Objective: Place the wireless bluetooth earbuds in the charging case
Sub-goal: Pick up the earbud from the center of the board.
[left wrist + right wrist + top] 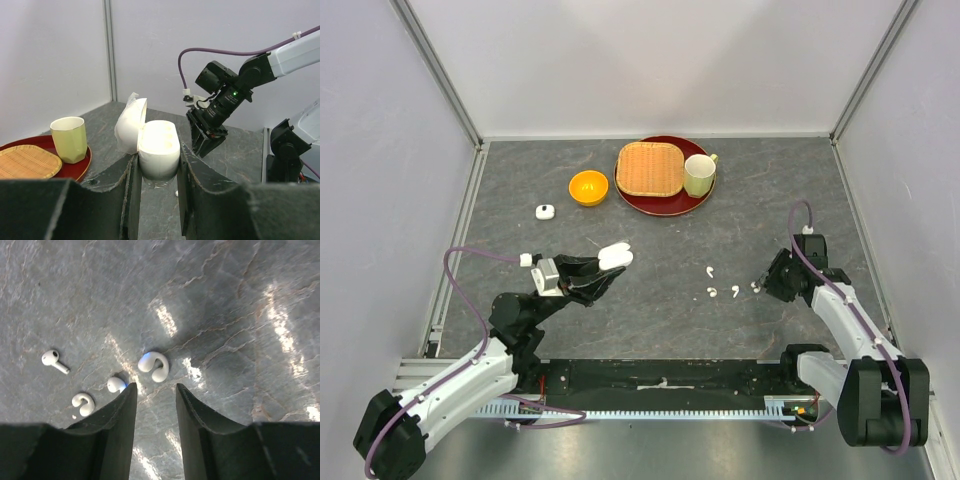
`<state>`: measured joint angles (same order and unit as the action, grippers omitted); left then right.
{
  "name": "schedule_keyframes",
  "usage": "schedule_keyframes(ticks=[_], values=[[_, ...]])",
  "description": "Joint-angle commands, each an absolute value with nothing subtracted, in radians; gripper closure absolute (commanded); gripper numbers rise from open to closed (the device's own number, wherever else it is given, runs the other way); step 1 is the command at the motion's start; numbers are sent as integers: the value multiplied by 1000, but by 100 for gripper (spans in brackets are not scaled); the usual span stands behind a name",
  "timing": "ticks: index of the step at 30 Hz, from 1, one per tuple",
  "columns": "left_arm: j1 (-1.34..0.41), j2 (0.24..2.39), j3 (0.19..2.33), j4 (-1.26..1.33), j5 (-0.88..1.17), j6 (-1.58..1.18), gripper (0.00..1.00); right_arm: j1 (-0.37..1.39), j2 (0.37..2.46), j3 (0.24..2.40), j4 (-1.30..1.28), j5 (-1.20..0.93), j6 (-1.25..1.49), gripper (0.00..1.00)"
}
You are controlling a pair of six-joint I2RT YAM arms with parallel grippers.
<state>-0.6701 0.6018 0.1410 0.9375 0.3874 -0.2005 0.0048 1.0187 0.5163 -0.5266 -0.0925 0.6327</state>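
My left gripper (pixel 604 268) is shut on the white charging case (pixel 159 148) and holds it above the table at centre left. The case's lid (pixel 131 125) is swung open and its wells face up. Several small white earbuds lie on the grey table: a curved one (pixel 154 366) just beyond my right fingertips, a rounded one (pixel 116 384) by the left finger, another curved one (pixel 83 403) and a stemmed one (pixel 52 360) farther left. My right gripper (pixel 155 388) is low over the table, open, with nothing between its fingers. In the top view it (pixel 760 285) stands at the right end of the earbuds (pixel 712 293).
A second small white case (pixel 545 211) lies at the back left, near an orange bowl (pixel 588 187). A red tray (pixel 665 205) at the back holds a woven mat (pixel 649 168) and a pale green cup (pixel 699 175). White walls enclose the table.
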Motion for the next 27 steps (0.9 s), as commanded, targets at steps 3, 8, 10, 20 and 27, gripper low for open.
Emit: schedule_keyframes(ticks=[3, 8, 10, 20, 27], values=[[-675, 603, 160, 977, 393, -202, 98, -38, 1032, 497, -423, -68, 643, 56], [-675, 612, 161, 979, 388, -207, 98, -57, 1057, 480, -402, -71, 627, 57], [-675, 617, 163, 979, 391, -210, 98, -60, 1063, 474, -390, -98, 621, 58], [-673, 623, 163, 980, 390, -222, 98, -61, 1092, 451, -359, -130, 606, 60], [-675, 627, 164, 979, 383, -224, 98, -60, 1101, 442, -347, -156, 607, 60]])
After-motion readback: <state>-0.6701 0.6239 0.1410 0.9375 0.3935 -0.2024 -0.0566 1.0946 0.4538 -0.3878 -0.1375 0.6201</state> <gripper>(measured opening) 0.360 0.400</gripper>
